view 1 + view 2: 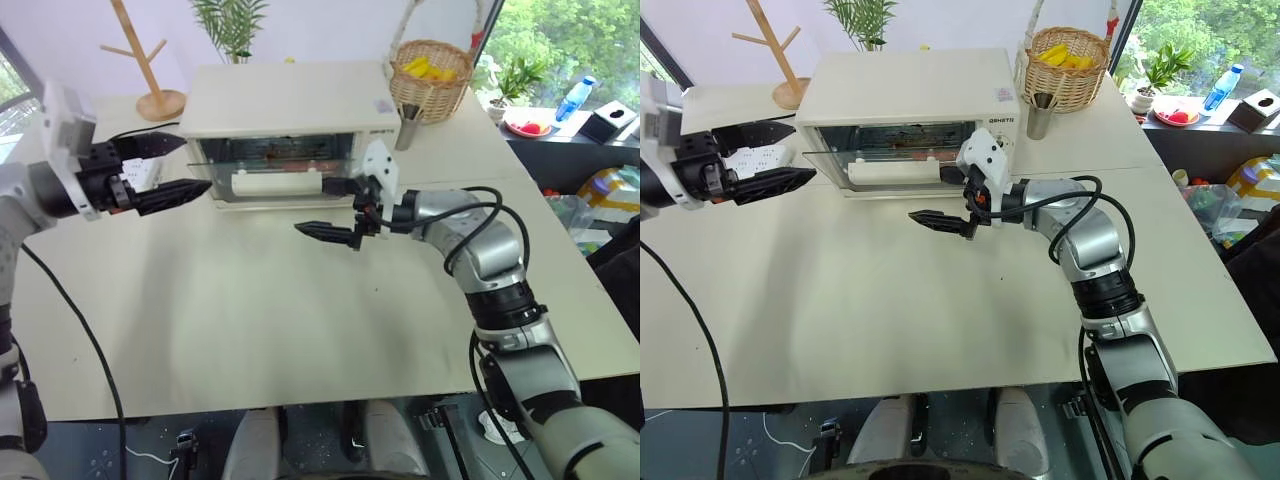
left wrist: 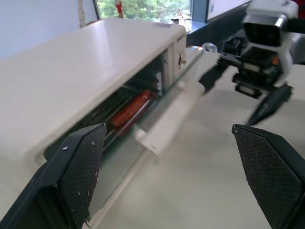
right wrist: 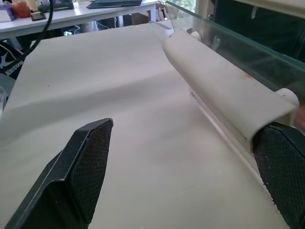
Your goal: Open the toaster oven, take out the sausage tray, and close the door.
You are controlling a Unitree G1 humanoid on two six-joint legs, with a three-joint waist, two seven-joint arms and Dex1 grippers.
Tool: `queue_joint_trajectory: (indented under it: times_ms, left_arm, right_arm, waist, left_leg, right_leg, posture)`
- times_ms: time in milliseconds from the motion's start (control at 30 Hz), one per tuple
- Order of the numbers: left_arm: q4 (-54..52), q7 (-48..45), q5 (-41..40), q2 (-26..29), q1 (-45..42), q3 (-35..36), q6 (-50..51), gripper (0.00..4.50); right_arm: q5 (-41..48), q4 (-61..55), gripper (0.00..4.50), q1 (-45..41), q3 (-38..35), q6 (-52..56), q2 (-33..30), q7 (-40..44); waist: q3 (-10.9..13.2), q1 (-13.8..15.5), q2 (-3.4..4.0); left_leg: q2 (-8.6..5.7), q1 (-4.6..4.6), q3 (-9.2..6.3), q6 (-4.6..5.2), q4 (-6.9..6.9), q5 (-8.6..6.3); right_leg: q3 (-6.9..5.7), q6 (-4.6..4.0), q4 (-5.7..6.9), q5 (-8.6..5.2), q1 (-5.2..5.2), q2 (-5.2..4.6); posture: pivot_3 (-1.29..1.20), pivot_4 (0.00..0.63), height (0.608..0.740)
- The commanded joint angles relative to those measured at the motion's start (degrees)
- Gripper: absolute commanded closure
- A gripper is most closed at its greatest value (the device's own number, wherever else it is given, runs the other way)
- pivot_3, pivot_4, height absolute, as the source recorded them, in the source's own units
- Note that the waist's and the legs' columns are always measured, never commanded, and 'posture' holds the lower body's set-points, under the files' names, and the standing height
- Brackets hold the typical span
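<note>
Behind the glass of the door (image 1: 280, 160), the sausage tray (image 1: 285, 152) is a dim strip with reflections across it; its shape cannot be made out. The left wrist view catches the red sausage (image 2: 131, 109) partly, its far end lost in the toaster oven (image 1: 290, 105).

Bare table (image 1: 250, 300) lies free before the oven (image 1: 285, 110); the ajar door (image 1: 280, 168) (handle out) fronts its cavity.

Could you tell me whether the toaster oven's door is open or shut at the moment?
Partly open. The door leans out from the toaster oven, leaving a gap at the top through which the red sausage shows inside.
</note>
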Motion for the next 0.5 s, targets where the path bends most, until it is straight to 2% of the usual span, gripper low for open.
queue_joint_trajectory:
  times_ms: [33, 100, 333, 500]
  left_arm:
    - [2.2, -0.4, 0.7, -0.8, -3.7, -0.4, -1.1, 0.3]
    - [3.9, -1.2, 2.0, -1.6, -5.5, -1.9, -2.3, 0.81]
    - [12.1, -3.7, 8.9, -5.7, -11.6, -7.6, -9.3, 4.46]
    - [18.2, -4.7, 14.1, -9.0, -15.1, -11.1, -14.5, 4.46]
  right_arm:
    - [2.3, -6.6, 0.0, 0.4, -0.6, 0.2, 0.5, -0.3]
    - [2.4, -7.7, 0.0, 1.5, -0.6, 0.6, 0.8, -1.1]
    - [2.6, -11.6, 0.0, 6.0, 0.3, 1.7, 1.1, -3.0]
    - [2.2, -12.1, 0.0, 6.9, 0.3, 1.8, 1.7, -4.7]
  waist:
    - [0.0, 0.0, 0.0]
    - [0.0, 0.0, 0.0]
    - [0.0, 0.0, -0.01]
    - [0.0, 0.0, -0.01]
  left_leg:
    - [0.0, 0.0, 0.0, 0.0, -0.01, 0.0]
    - [0.01, 0.0, 0.0, 0.0, 0.0, 0.0]
    - [0.01, 0.0, 0.01, 0.0, 0.02, 0.0]
    - [0.01, 0.0, 0.01, 0.0, 0.06, 0.0]
  right_leg:
    - [0.0, 0.0, 0.01, 0.0, 0.0, 0.0]
    - [0.0, -0.01, 0.01, 0.0, -0.01, 0.02]
    - [0.02, -0.01, 0.02, 0.0, -0.01, 0.05]
    - [0.04, -0.01, 0.05, 0.0, -0.01, 0.06]
  posture:
    - [0.0, 0.15, 0.734]
    - [0.0, 0.15, 0.734]
    - [0.0, 0.15, 0.734]
    - [0.0, 0.15, 0.734]
